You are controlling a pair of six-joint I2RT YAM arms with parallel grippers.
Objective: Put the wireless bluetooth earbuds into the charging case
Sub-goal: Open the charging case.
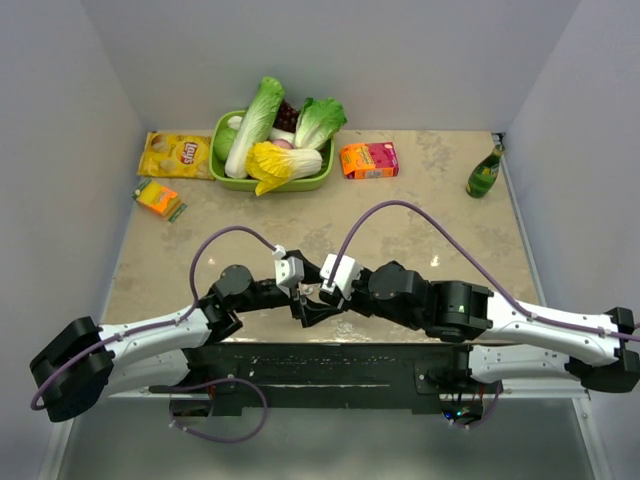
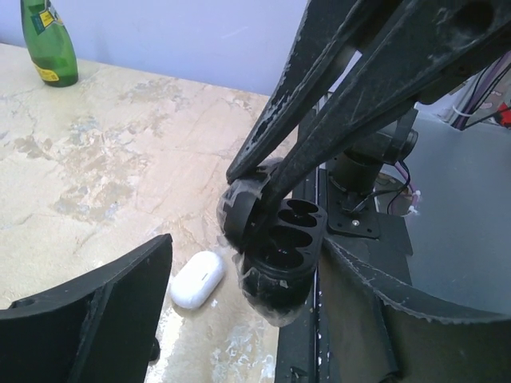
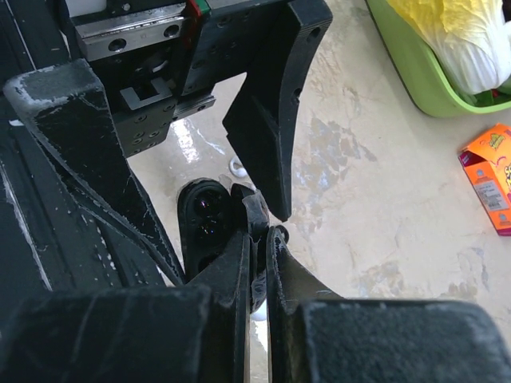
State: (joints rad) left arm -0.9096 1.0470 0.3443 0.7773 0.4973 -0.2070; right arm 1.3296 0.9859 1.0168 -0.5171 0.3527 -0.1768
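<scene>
A: Quick one, where's the charging case?
B: Left wrist view. It is held up off the counter and the lid looks open. It is the black oval object between the left jaws. It touches neither, as far as I can see.
A: Jaws?
B: Left jaws are spread wide with nothing held. The black oval object hangs in the gap between them, no contact visible. Right jaws are pressed together, pinching the rim of the black oval object.
A: Buds?
B: Can't pick out the wireless bluetooth earbuds for sure. The right wrist view has a small white bit past the black object, under a left jaw. Bud or not, can't tell.
A: Handling note for the case?
B: My guess is a light, rigid shell. It's glossy and rounded, so slippery, and likely to squirt out of a hard pinch or skate across the counter. It should take a moderate squeeze, but the hinge is probably the weak spot. Best hold is across the short width at the middle, low on the bottom half, so the lid stays free.
A: And the buds?
B: Going by the task, they're tiny, very light and slick. Gentle pinch only, they're easy to flick away.
A: Clutter?
B: Green bottle at the far edge, well apart, no issue
</scene>
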